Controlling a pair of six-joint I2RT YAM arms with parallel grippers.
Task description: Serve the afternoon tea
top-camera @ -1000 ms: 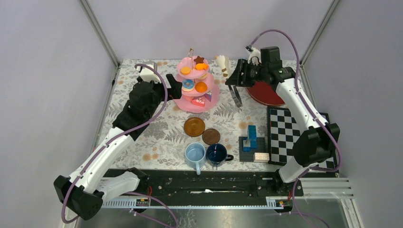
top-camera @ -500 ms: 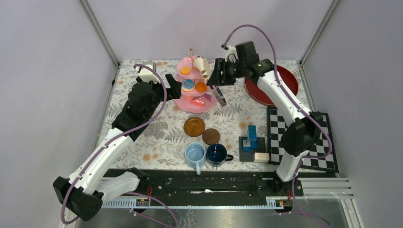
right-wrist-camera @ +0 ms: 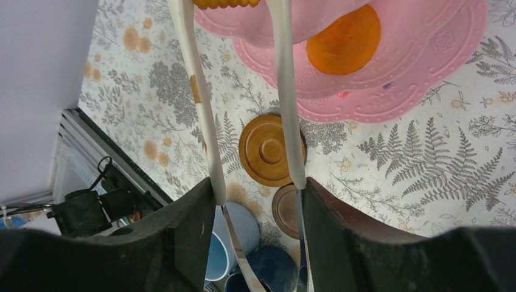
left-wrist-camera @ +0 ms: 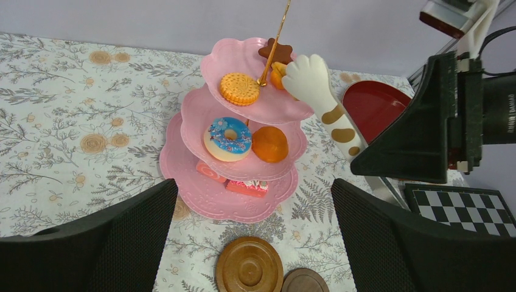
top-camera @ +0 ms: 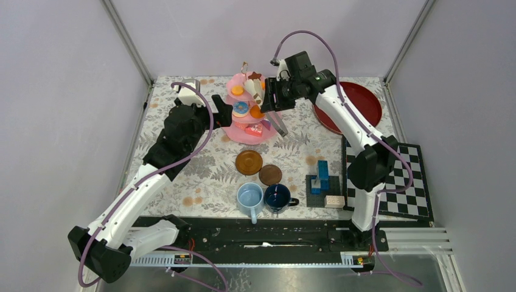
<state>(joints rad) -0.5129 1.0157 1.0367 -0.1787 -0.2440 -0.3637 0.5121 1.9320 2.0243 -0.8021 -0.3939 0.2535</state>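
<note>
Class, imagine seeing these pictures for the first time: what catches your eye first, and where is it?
A pink three-tier stand of toy pastries stands toward the far side of the table. The right gripper holds cat-paw tongs at its top tier. A chequered board lies at the right.

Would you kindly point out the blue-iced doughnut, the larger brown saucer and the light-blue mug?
blue-iced doughnut point(left-wrist-camera: 241, 140): left wrist view, icing.
larger brown saucer point(top-camera: 249, 162): top external view, centre.
light-blue mug point(top-camera: 249, 196): top external view, inner floor.
</note>
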